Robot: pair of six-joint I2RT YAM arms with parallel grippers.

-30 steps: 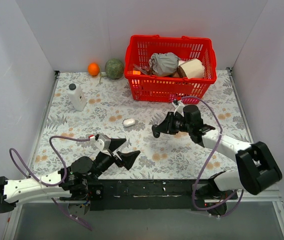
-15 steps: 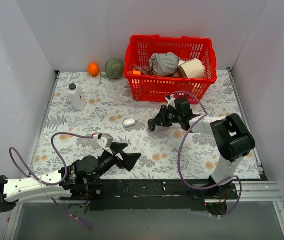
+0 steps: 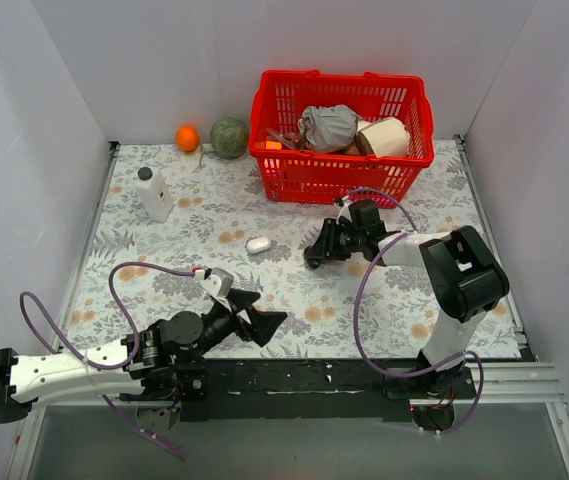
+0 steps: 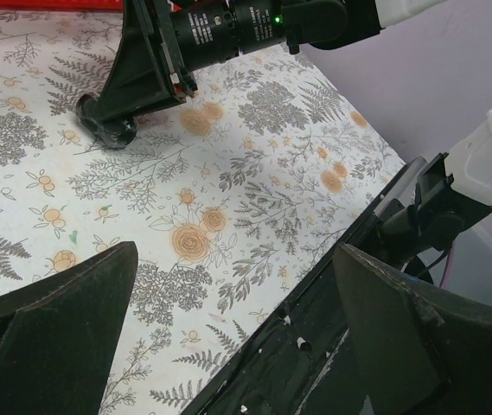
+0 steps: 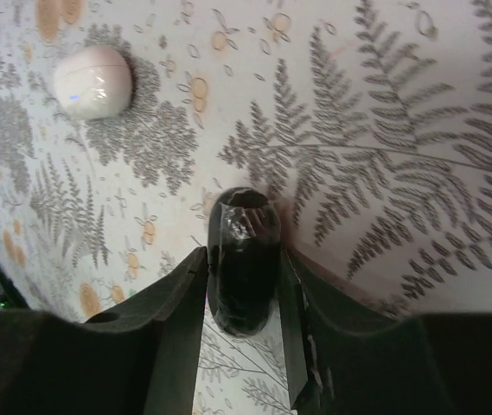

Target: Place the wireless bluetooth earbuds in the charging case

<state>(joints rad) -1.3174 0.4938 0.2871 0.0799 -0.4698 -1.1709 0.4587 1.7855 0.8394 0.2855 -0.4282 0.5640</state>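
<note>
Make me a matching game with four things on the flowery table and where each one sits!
Things:
1. red plastic basket
2. white bottle with black cap
3. small round orange fruit
4. glossy white pebble-shaped case

Places:
A. middle of the flowery tabletop
B. back edge, beside the round green ball
C. back, right of centre
D. left side, standing upright

Pairs: 1-C, 2-D, 3-B, 4-A

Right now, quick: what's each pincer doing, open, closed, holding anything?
Left pincer: open, empty.
Right pincer: fingers closely flank the black oval object; whether it grips it cannot be told.
</note>
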